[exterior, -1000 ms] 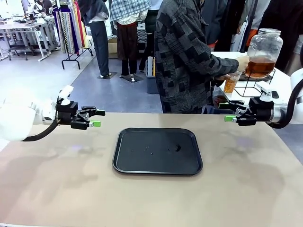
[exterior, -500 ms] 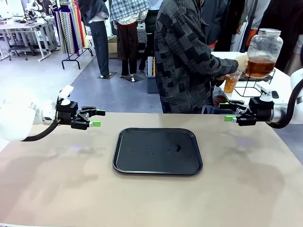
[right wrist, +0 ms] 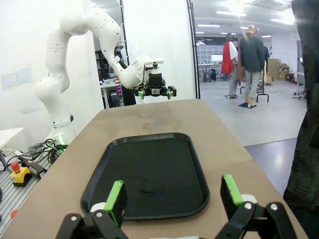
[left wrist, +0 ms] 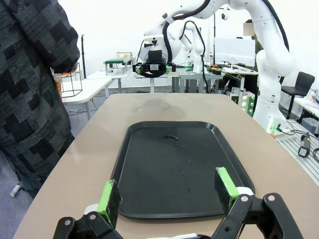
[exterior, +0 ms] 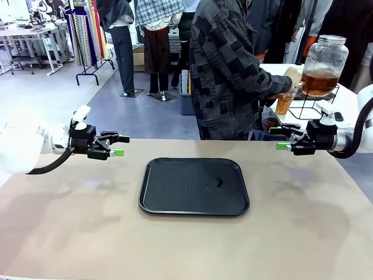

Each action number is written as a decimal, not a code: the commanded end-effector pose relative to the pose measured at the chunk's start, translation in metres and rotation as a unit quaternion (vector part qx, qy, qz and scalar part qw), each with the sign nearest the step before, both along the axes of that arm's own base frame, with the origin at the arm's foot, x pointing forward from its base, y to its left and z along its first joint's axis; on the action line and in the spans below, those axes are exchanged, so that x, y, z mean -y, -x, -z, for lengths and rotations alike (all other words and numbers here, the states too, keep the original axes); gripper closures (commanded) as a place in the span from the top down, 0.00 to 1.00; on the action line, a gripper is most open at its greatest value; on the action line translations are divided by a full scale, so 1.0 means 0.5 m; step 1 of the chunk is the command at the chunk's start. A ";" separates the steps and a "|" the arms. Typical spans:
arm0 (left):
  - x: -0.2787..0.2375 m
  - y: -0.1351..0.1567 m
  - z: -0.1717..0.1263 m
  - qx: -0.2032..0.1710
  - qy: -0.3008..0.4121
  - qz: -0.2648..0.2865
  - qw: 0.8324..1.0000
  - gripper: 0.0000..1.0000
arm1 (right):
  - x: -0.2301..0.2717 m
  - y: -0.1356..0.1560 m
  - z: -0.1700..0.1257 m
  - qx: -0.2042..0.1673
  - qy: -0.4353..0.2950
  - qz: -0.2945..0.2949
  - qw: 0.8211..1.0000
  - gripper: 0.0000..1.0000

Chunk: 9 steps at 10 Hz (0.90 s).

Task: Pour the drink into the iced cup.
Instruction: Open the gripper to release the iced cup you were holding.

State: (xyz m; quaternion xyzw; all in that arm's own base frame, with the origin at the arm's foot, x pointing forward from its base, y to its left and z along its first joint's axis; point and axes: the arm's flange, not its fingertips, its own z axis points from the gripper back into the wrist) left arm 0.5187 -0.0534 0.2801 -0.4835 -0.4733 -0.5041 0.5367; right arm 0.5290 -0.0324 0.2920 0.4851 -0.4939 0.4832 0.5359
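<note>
The amber-brown drink [exterior: 319,82] fills the lower half of a clear lidded jar [exterior: 324,57] on a black wire stand at the far right. A person in a patterned jacket holds a clear cup [exterior: 284,102] holding amber liquid at the jar's base with one hand. My left gripper [exterior: 120,146] hovers open over the table's left side, also seen in its own wrist view [left wrist: 169,193]. My right gripper [exterior: 282,140] hovers open at the right, below the cup, and shows as well in the right wrist view [right wrist: 174,198]. Both are empty.
A black tray [exterior: 194,185] lies in the middle of the table with a small dark speck and a few drops on it. The jar's stand sits on a white side table [exterior: 349,100] beyond the table's far right corner.
The person's hand has stayed about where it was, by the jar's side. Both arms stay still.
</note>
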 end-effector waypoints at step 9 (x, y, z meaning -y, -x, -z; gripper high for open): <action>0.000 0.002 -0.004 0.001 -0.001 -0.001 1.000 1.00 | 0.000 0.000 -0.004 0.001 0.000 -0.001 1.000 1.00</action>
